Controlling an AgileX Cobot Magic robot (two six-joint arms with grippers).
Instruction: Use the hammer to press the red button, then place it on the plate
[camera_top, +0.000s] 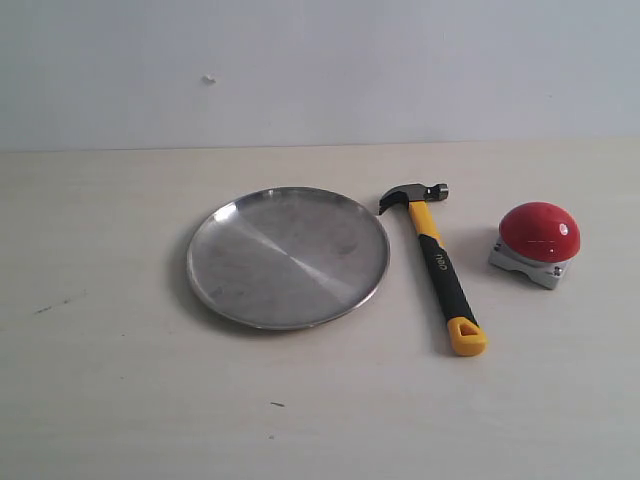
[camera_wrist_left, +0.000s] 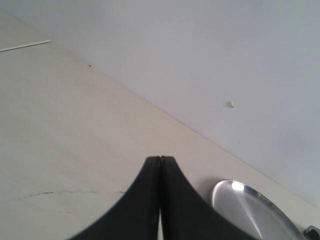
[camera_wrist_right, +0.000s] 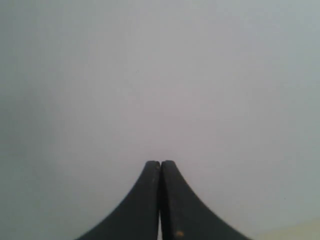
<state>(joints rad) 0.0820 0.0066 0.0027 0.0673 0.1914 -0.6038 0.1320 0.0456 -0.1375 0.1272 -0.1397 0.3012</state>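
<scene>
step: hammer pickup not begun | hammer (camera_top: 436, 262) flat on table (camera_top: 120, 380), between plate (camera_top: 288, 257) and red button (camera_top: 540, 232) | left gripper (camera_wrist_left: 160, 159), right gripper (camera_wrist_right: 160, 162): both clenched, empty | next: likely open one gripper, grasp the handle

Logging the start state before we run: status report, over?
Left end effector shut, empty. Right end effector shut, empty. Hammer lies between plate and red button, ungrasped. Nothing blocking it.
</scene>
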